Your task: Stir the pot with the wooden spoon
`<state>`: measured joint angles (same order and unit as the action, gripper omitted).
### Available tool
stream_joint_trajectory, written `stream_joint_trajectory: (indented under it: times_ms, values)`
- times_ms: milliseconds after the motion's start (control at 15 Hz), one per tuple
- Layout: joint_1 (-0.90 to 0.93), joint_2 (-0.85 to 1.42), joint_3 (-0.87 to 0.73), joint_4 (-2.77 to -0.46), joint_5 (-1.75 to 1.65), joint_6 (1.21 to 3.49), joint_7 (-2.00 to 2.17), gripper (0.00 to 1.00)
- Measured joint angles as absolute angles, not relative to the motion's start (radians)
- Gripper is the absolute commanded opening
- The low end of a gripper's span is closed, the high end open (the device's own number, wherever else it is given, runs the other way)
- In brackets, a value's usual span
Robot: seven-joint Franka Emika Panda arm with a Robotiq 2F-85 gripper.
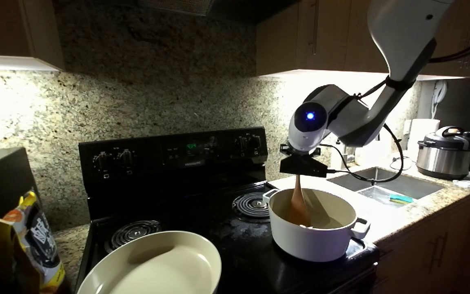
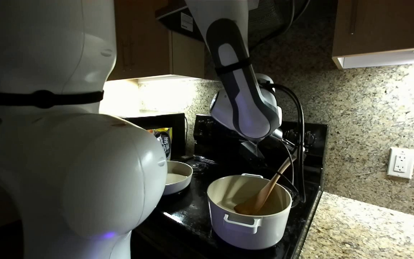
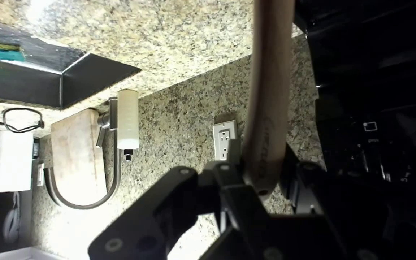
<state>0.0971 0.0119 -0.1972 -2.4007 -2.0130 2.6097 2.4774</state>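
The round white pot (image 1: 310,245) stands on the stove's front corner nearest the sink. It also shows in an exterior view (image 2: 248,233). The wooden spoon (image 1: 299,202) stands tilted in the pot with its wide end inside, seen also in an exterior view (image 2: 264,194). Whether it touches the pot's bottom I cannot tell. My gripper (image 3: 262,159) is shut on the end of the spoon's handle (image 3: 273,86), one finger on each side. In an exterior view the gripper (image 1: 303,166) is above the pot's back rim, its fingers mostly hidden.
A large cream oval dish (image 1: 165,269) sits on the stove beside the pot. A sink (image 1: 406,185) and a steel cooker (image 1: 445,157) are on the counter. A bag (image 1: 39,241) stands at the stove's far side. A cable (image 2: 298,118) hangs from the arm near the pot.
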Motion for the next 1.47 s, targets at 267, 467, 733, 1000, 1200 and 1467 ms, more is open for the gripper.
stream_joint_trajectory:
  times_ms: [267, 467, 733, 1000, 1200, 1467]
  values:
    - [0.092, 0.012, -0.218, -2.403, -2.017, 2.598, 2.477, 0.07]
    - [0.091, 0.012, -0.24, -2.419, -2.029, 2.589, 2.478, 0.07]
    - [0.077, 0.01, -0.247, -2.45, -2.056, 2.589, 2.479, 0.07]
    - [0.025, 0.005, -0.177, -2.483, -2.061, 2.591, 2.479, 0.07]
    - [0.017, 0.005, -0.134, -2.488, -2.061, 2.591, 2.479, 0.07]
    - [0.018, 0.006, -0.082, -2.483, -2.056, 2.591, 2.479, 0.07]
